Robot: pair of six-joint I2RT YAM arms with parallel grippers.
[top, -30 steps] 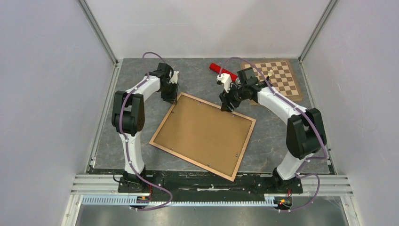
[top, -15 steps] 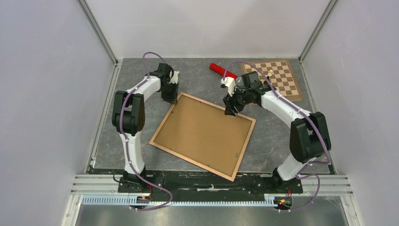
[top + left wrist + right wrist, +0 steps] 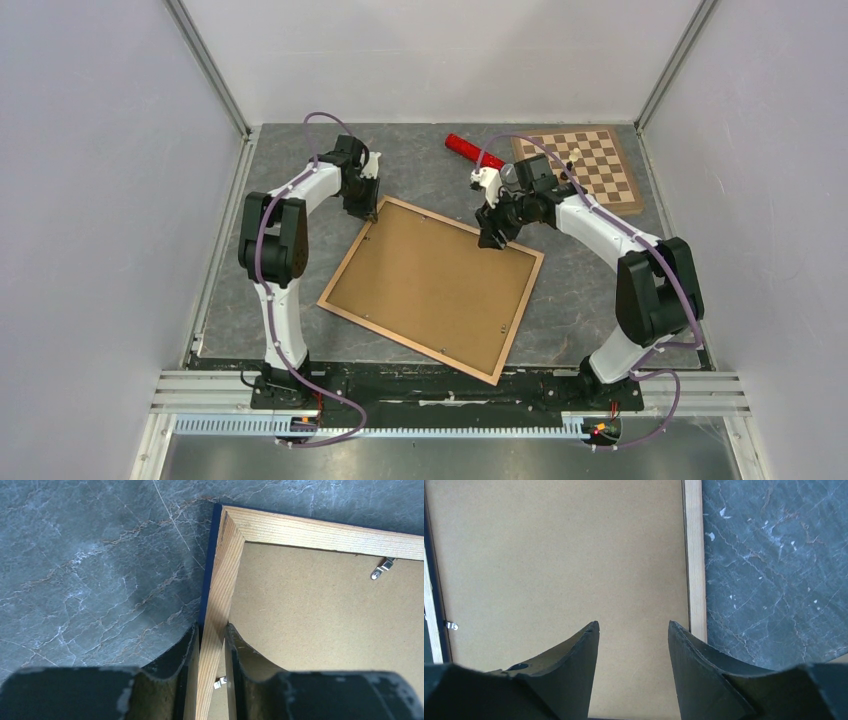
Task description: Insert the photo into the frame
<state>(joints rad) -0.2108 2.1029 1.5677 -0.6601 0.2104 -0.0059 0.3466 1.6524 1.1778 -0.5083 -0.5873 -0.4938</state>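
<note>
Left gripper [image 3: 212, 630] pinches a rail of the frame [image 3: 320, 532] near its 11 o'clock corner. Right gripper [image 3: 634, 625] hangs wide and empty over the backing panel [image 3: 549, 555] at 1 o'clock.

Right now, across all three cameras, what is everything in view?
frame: one, light wood rim with dark blue outer edge, lying back-up mid-table
backing panel: one, brown fibreboard, inside the frame
clips: several, silver, along the panel's edge
chessboard: one, brown and cream, far right corner
red cylinder: one, far centre, left of the chessboard
table: one, grey marbled
left claw: one, black, closed on the frame's rail near its far corner
right claw: one, black, open over the panel, empty
</note>
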